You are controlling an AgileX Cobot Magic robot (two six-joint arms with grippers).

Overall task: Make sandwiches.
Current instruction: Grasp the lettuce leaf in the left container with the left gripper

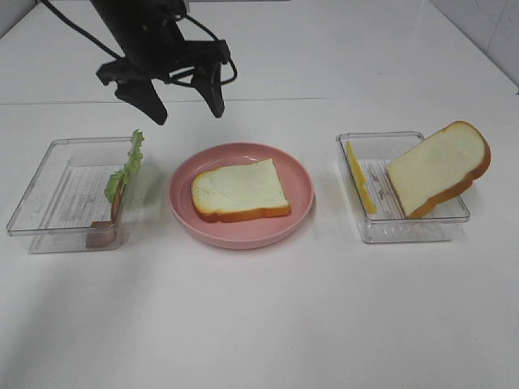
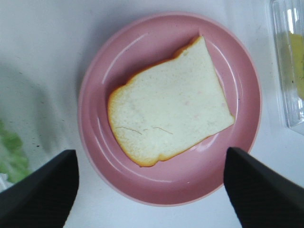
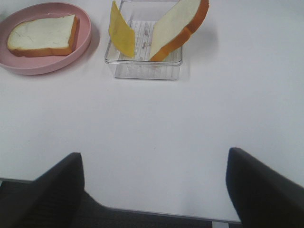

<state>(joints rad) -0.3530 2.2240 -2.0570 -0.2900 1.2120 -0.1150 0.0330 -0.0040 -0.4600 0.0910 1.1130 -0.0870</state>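
One white bread slice (image 1: 241,192) with a golden-brown crust lies flat on the pink plate (image 1: 243,237). My left gripper (image 1: 188,116) hangs open above the far side of the plate, with nothing between its fingers. The left wrist view looks straight down on that slice (image 2: 171,116), with the left gripper (image 2: 149,152) spread wide over it. A second bread slice (image 1: 438,168) leans on the right tray's rim, beside an upright yellow cheese slice (image 1: 361,178). Lettuce (image 1: 126,166) and a meat slice (image 1: 104,235) stand in the left tray. My right gripper (image 3: 154,154) is open and empty near the table's front edge.
The clear left tray (image 1: 49,231) and the clear right tray (image 1: 405,231) flank the plate on the white table. The right wrist view shows the right tray (image 3: 142,71) and the plate (image 3: 47,66) far ahead of the fingers (image 3: 263,185).
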